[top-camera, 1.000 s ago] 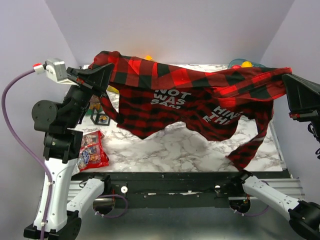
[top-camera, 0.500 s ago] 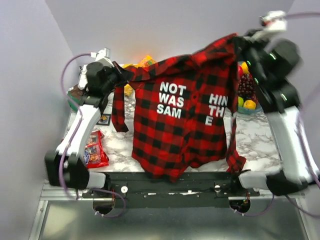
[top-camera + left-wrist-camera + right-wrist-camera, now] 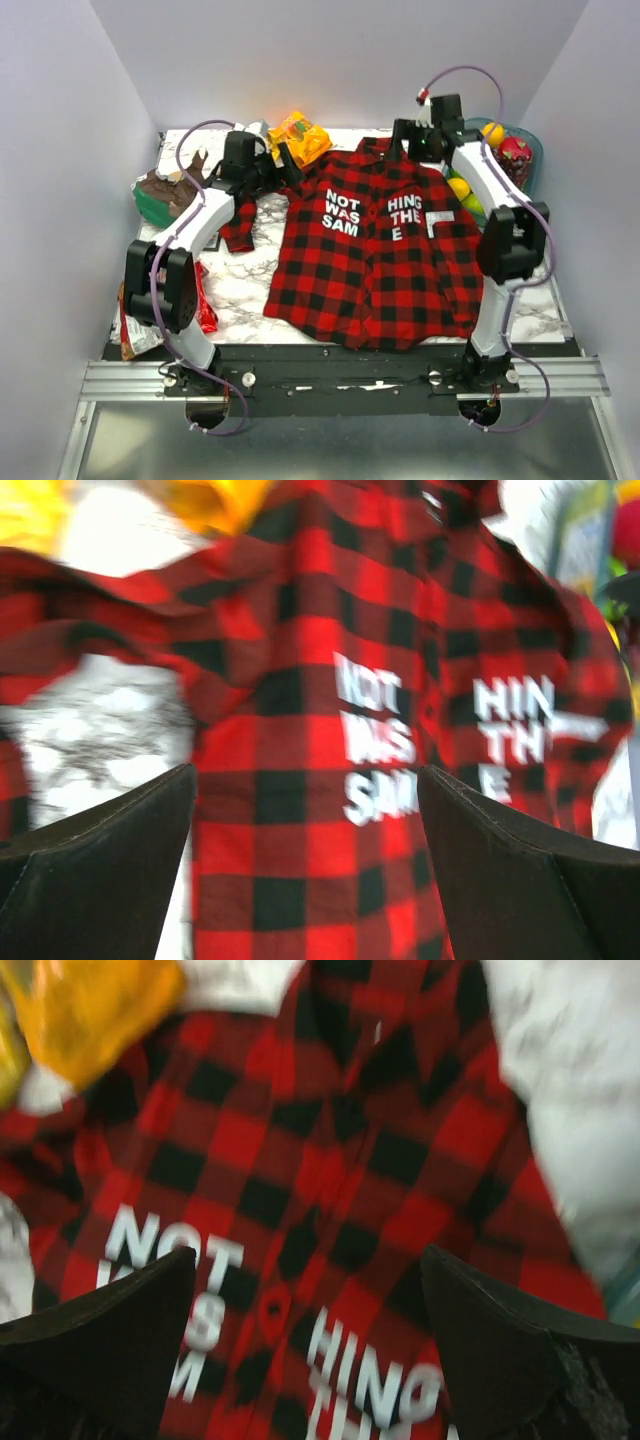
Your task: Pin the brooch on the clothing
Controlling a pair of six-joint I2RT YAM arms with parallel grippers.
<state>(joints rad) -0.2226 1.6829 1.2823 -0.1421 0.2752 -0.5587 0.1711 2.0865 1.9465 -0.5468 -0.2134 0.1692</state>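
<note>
Shirt: there it is, the plaid shirt [image 3: 375,270], spread flat on the marble bench [image 3: 240,290], front up, collar toward the far wall, hem toward the arm bases.
Lettering: bold white block letters across the chest, "NOT WAS SAM" on one panel and "HING THE E" on the other, easy to read from above.
Sleeve: the sleeve [image 3: 240,222] on the left side lies bent on the marble, just beside the body of the shirt.
White patch: a small white patch [image 3: 437,224] sits on the shirt, just right of the lettering.
Left claw: the left claw [image 3: 305,775] is released, its fingers spread wide with nothing between them. It sits by the shirt's left shoulder, and its camera looks down over the chest letters.
Right claw: the right claw [image 3: 307,1253] is released too, fingers well apart and empty. It sits at the collar, with the button line running between the fingers in its own view.
Brooch: cannot pick it out in any view.
Snack bag: an orange-yellow snack bag [image 3: 300,135] lies at the far edge, just beyond the left shoulder of the shirt.
Fruit bowl: a fruit bowl [image 3: 536,150] stands in the far right corner, holding yellow and red fruit, right beside the right arm.
Red packet: a red packet [image 3: 206,310] lies at the near left of the bench, next to the left arm and apart from the shirt.
</note>
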